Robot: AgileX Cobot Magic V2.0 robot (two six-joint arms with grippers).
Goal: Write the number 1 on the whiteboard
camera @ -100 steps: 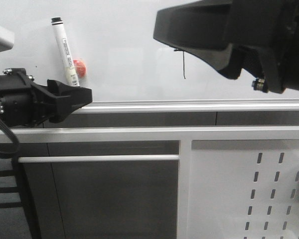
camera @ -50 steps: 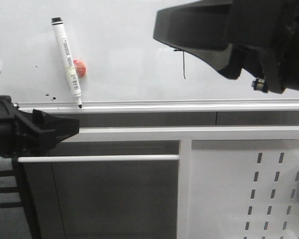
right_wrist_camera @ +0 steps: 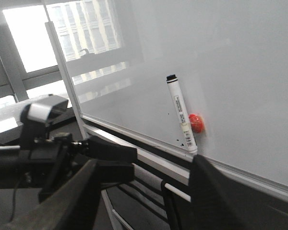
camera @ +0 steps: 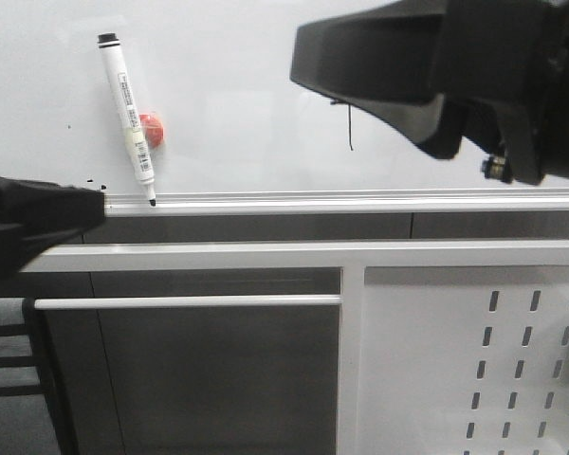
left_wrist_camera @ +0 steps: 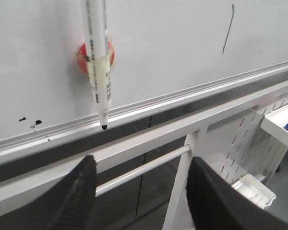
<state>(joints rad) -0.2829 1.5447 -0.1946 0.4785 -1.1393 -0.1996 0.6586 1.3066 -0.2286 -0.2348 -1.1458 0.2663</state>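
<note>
Front: number 1 point(camera: 350, 125) on whiteboard point(camera: 247, 85), partly behind right tool point(camera: 360, 66); left tool point(camera: 47, 213) low, state unclear. Left wrist: fingers point(left_wrist_camera: 81, 191) apart, empty; marker point(left_wrist_camera: 98, 62) tip on rail point(left_wrist_camera: 192, 91). Right wrist: fingers point(right_wrist_camera: 221, 201) apart, empty.

Matte black end effector point(camera: 427, 114) casing, silver bolt point(camera: 494, 167) beneath.

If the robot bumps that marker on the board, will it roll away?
Probably it would slip or tip: the marker leans on the whiteboard, its tip on the rail. It looks stiff and light. Being round, it would likely roll once flat.
</note>
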